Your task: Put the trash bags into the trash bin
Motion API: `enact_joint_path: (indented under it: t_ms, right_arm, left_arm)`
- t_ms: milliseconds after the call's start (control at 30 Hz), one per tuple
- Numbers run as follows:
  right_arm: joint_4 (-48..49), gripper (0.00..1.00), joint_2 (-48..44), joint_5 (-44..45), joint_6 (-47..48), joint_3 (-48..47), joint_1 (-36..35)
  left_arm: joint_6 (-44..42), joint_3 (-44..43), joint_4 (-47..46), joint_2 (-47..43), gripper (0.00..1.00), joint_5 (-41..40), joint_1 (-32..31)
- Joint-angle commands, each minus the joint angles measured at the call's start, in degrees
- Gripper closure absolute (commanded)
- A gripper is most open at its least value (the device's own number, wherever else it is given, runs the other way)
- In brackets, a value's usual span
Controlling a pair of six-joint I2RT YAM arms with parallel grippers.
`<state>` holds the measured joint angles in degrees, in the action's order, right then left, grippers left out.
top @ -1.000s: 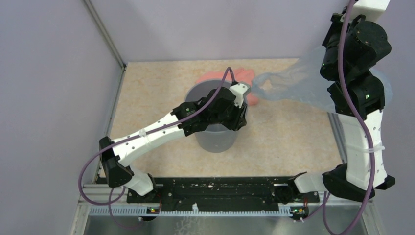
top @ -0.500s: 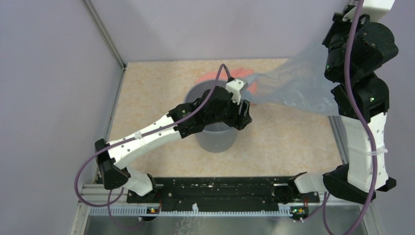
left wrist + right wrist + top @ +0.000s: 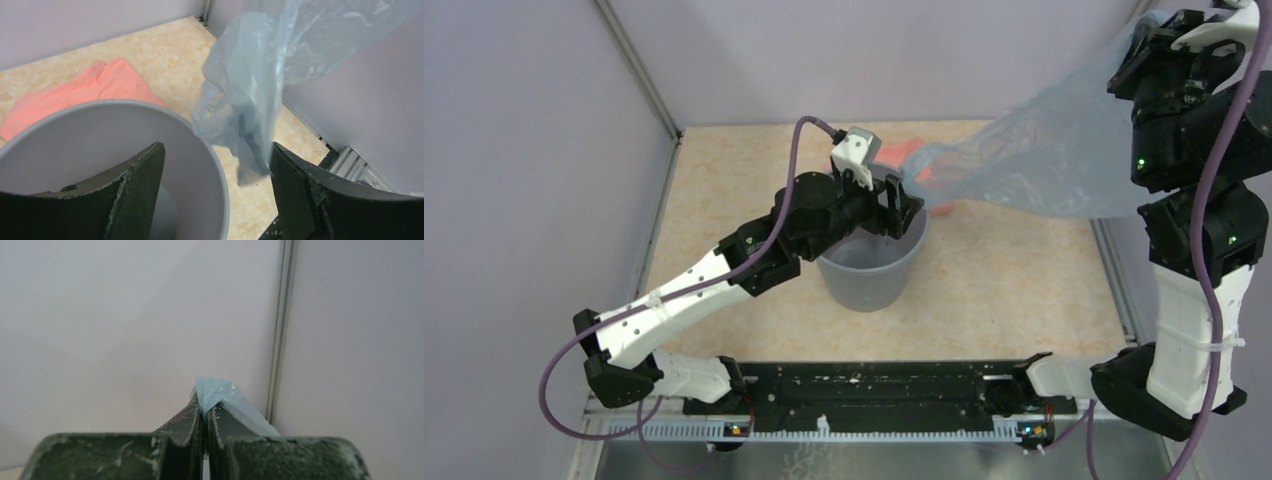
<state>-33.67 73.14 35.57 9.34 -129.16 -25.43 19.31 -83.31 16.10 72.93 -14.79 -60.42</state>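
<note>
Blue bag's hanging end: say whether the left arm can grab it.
Probably yes: the left end effector is open and the bag hangs between its fingers, by the bin, unobstructed.

High rear overview, wrist close-ups, bin [image 3: 871, 275] shared

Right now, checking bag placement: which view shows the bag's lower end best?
Left wrist: the trash bag hangs close-up, its end beside the trash bin rim. Top external shows it small; right wrist, only a pinched corner.
</note>
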Motion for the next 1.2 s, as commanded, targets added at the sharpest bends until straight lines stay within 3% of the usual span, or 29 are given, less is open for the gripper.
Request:
enact_joint_path:
  t_ms: [0, 133, 433, 733, 1167]
  right_arm:
    - [1.84, 1.0, -1.2, -6.45, -2.1, -2.02, 0.03]
    - [3.14, 1.0, -2.13, -10.73, -2.9, -1.85, 0.03]
    - [10.46, 1.0, -4.27, -23.21, -6.2, -1.11, 0.03]
    - [18.03, 1.0, -4.53, -33.22, -15.81, 0.14, 0.03]
    - [21.76, 1.0, -1.7, -41.03, -25.45, -1.36, 0.06]
  left_arm:
    - [-4.01, -2.87, -6.25, 1.93, 0.19, -2.76, -0.2]
    - [-5.29, -3.69, -10.49, 2.35, 0.3, -2.35, -0.13]
    - [-6.05, -10.93, -7.88, 2.17, 1.0, 4.28, -0.16]
    - [-5.95, -18.9, -1.39, -0.08, 1.0, 9.06, -0.21]
    - [-1.14, -18.43, 1.46, -6.88, 1.0, 13.28, -0.19]
